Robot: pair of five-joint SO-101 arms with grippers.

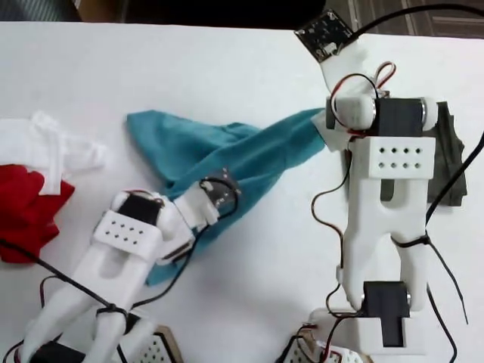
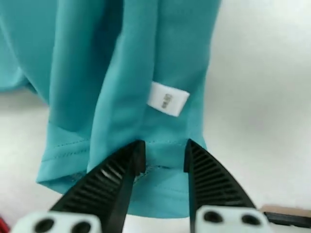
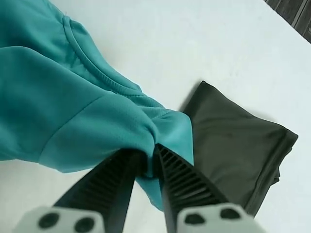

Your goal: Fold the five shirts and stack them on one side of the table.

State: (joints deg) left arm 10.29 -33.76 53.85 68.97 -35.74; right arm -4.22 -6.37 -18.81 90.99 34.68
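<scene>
A teal shirt lies bunched across the middle of the white table, pulled out toward the right. My right gripper is shut on a pinch of the teal shirt near its collar, at the shirt's right tip in the high view. My left gripper stands open over the hem of the teal shirt, just below a white label; fabric lies between its fingers. From above, the left gripper sits at the shirt's lower middle.
A folded dark shirt lies at the right side, partly under the right arm, close beside the right gripper. A crumpled red shirt and a white shirt lie at the left edge.
</scene>
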